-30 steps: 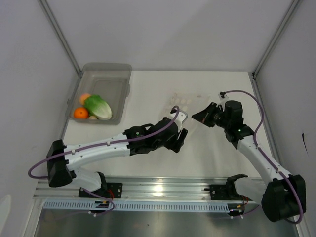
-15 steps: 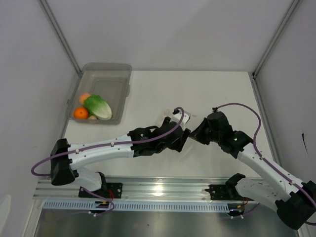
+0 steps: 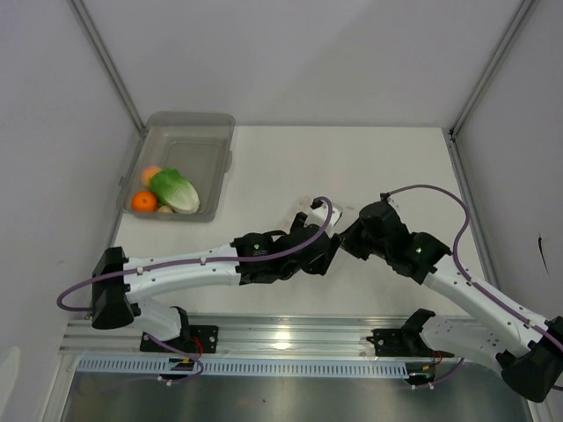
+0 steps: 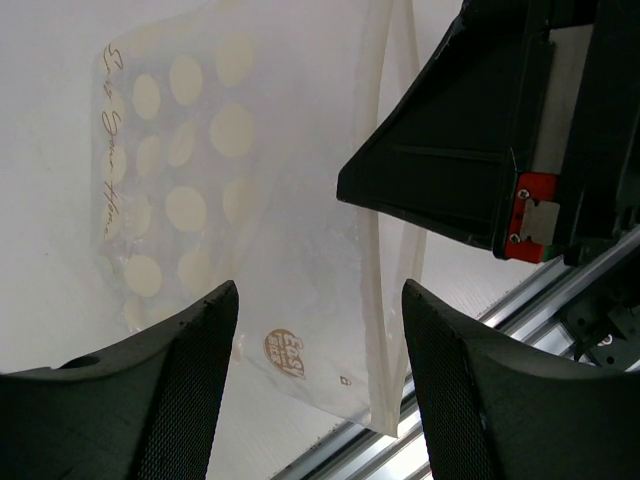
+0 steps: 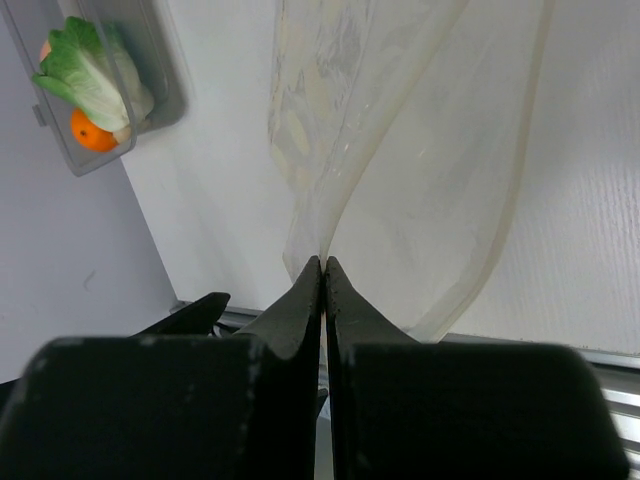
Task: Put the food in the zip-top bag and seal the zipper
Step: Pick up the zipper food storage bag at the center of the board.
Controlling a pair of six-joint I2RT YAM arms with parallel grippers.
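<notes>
could slip out of the right gripper (image 5: 322,265), pinched shut on just a thin fold of the zip-top bag (image 4: 300,230), if pulled hard; left gripper (image 4: 318,292) spread wide above, holding nothing. clear, crinkly, pale-dotted, mid-frame on the worktop (image 3: 264,158); lettuce (image 3: 176,189) upper left in the bin (image 3: 189,123).

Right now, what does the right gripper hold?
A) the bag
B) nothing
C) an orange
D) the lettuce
A: in the right wrist view the right gripper is shut on a fold of the bag, while the lettuce lies in the bin.
</notes>
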